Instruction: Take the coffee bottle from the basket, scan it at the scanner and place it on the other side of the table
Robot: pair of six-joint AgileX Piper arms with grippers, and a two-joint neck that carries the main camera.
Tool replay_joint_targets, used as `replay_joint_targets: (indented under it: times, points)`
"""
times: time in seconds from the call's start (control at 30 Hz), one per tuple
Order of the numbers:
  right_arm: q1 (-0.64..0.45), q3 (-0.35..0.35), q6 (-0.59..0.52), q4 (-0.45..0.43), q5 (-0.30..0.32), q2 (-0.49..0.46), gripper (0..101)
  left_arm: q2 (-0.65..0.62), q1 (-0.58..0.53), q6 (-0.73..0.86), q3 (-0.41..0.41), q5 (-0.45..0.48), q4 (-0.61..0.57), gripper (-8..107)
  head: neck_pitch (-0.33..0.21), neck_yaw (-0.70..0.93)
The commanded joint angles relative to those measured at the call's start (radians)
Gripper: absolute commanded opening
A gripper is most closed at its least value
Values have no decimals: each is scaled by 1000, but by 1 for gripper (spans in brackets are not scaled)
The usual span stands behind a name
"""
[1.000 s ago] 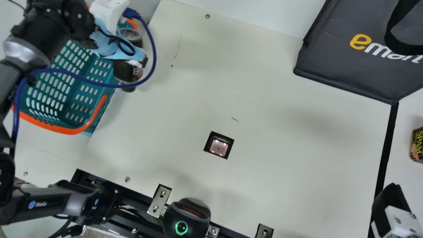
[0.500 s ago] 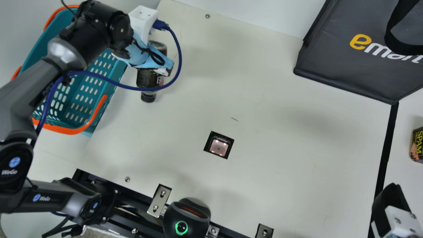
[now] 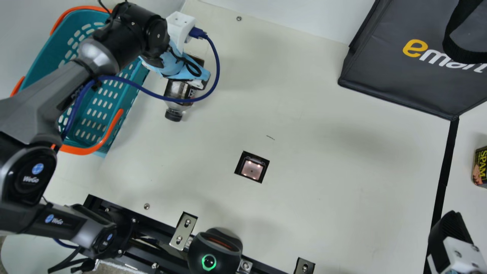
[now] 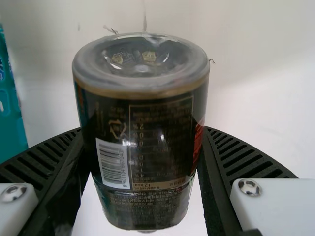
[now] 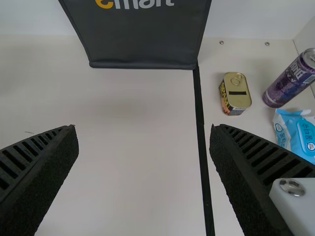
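In main view, my left arm [image 3: 42, 102] slants toward two o'clock, left pincer [image 3: 190, 78] clamping the coffee bottle [image 3: 179, 90]; right pincer [image 3: 451, 228] gapes at four.

One each: bottle [image 4: 142, 147], basket [image 3: 45, 57], scanner [image 3: 252, 169], bag [image 3: 399, 76], tin [image 5: 236, 93], can [image 5: 288, 84], packet [image 5: 295, 135].

I see a teal basket [image 3: 42, 53], its orange handle [image 3: 81, 151], a black-labelled coffee bottle [image 4: 162, 118], striped black-and-white barcode [image 4: 113, 164], my cream counter [image 3: 323, 182], a charcoal bag [image 3: 380, 80] lettered yellow and white

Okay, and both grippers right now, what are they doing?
Left gripper: closed on the coffee bottle.
Right gripper: open, nothing between its fingers.
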Motion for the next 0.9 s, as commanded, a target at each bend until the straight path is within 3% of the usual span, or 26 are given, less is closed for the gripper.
replay_joint_targets:
  times: [0.0, 0.13, 0.87]
  points:
    - [0, 0, 0, 0, 0, 0, 95, 8, -1, -1, -1, -8, -3, -8, -29, 2]
    - [0, 0, 0, 0, 0, 0, 95, 21, -2, -1, 0, -23, -8, -8, -29, 2]
    - [0, 0, 0, 0, 0, 0, 95, 22, 16, 2, 46, -91, -28, 65, -29, 2]
